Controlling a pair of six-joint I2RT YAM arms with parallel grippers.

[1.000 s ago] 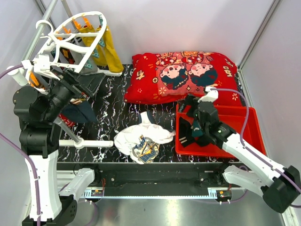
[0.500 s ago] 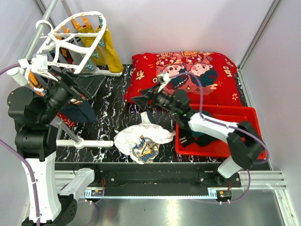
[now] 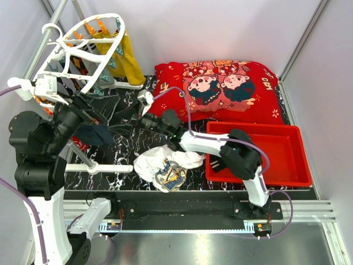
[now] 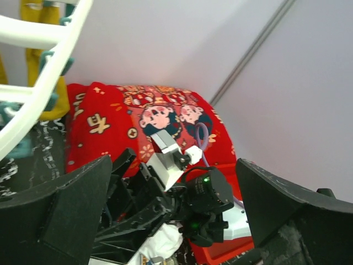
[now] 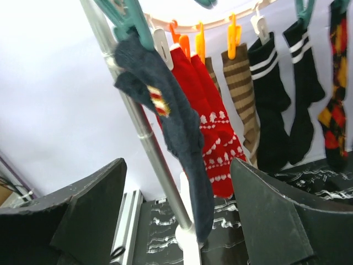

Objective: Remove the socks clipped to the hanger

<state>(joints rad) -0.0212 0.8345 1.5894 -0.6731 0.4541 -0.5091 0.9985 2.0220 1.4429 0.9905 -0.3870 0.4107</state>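
Observation:
The white hanger [image 3: 83,41] hangs at the back left, with long mustard-yellow socks [image 3: 126,55] clipped at its far side. My right gripper [image 3: 118,122] reaches far left under it, open and empty. In the right wrist view its jaws [image 5: 177,165] stand wide apart, with a clipped dark teal sock [image 5: 165,105] hanging between them. Beside that sock hang red socks [image 5: 212,132], a brown-striped sock [image 5: 242,88] and black socks with white stripes [image 5: 270,99]. My left gripper [image 3: 94,113] is open and empty by the hanger; its view [image 4: 174,165] looks onto the right arm.
A grey metal pole [image 5: 143,127] stands just left of the teal sock, on a white base [image 3: 105,167]. A red cartoon pillow [image 3: 215,88] lies at the back. A red tray [image 3: 276,149] holds a dark sock [image 3: 218,163]. A white garment [image 3: 162,160] lies at the front centre.
My right arm has swung from over the red tray across to the left, up to the socks on the hanger. The left arm has shifted slightly.

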